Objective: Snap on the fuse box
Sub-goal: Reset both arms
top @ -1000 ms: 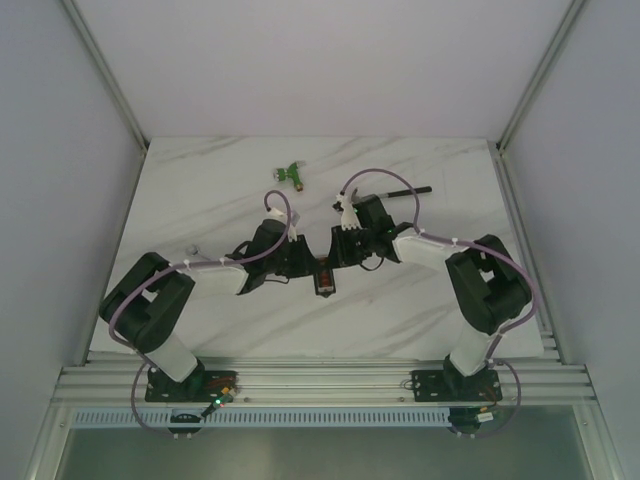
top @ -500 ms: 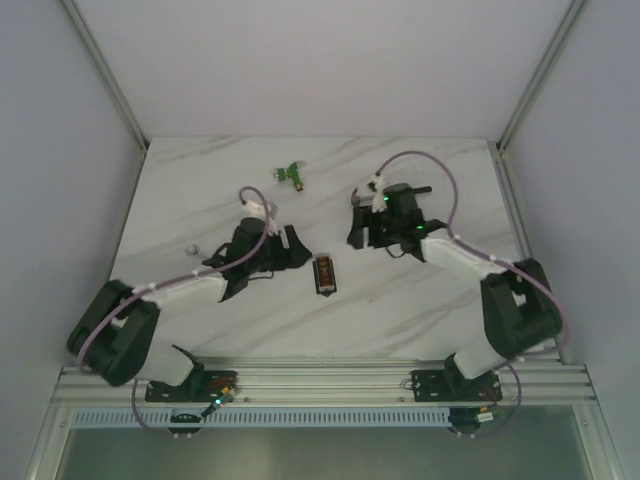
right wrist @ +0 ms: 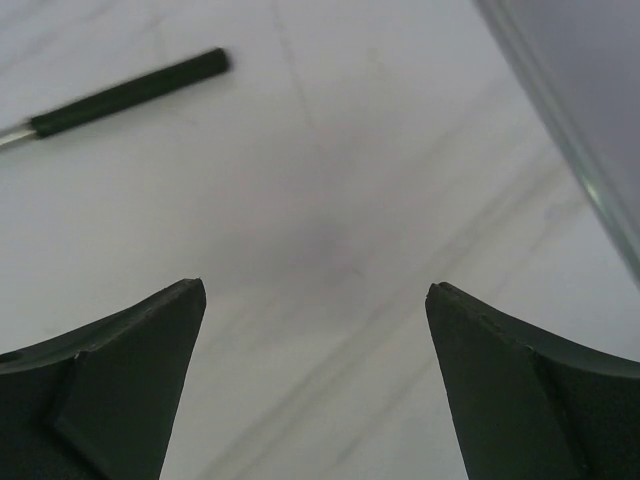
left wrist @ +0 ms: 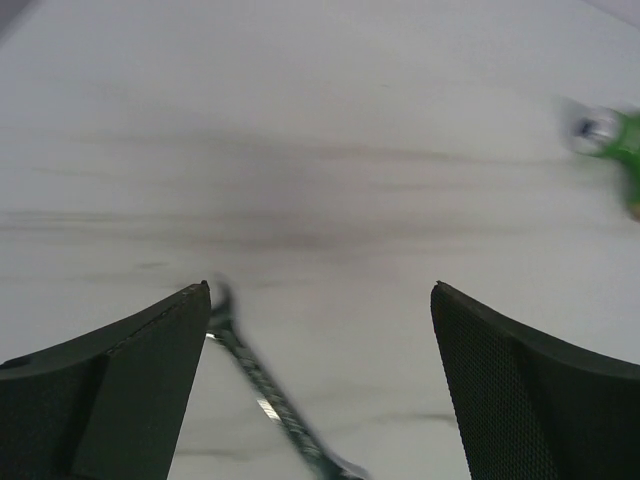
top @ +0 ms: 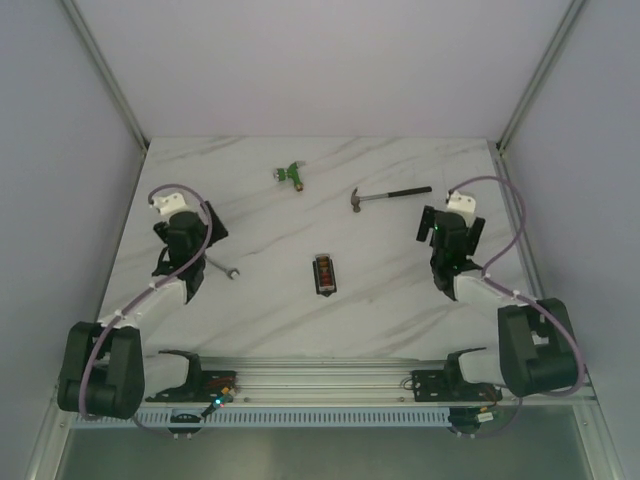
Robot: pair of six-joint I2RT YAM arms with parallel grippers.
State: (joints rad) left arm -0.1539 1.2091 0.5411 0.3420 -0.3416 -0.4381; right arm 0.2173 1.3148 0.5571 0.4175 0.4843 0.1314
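Note:
The fuse box (top: 325, 273), a small black block with red-orange fuses along its middle, lies alone at the table's centre. It shows only in the top view. My left gripper (top: 200, 236) (left wrist: 320, 290) is far to its left, open, with nothing between its fingers. A metal wrench (left wrist: 265, 400) lies on the table just below it, near the left finger. My right gripper (top: 448, 228) (right wrist: 315, 285) is far to the fuse box's right, open and empty over bare marble.
A hammer (top: 390, 195) lies at the back right; its black handle (right wrist: 130, 90) shows in the right wrist view. A green fitting (top: 291, 175) (left wrist: 615, 135) sits at the back. The wrench (top: 222, 268) lies by the left arm. The right side wall (right wrist: 590, 120) is close.
Both grippers were together at the fuse box a second ago. They have opened and drawn away to opposite sides, leaving the fuse box lying on the table.

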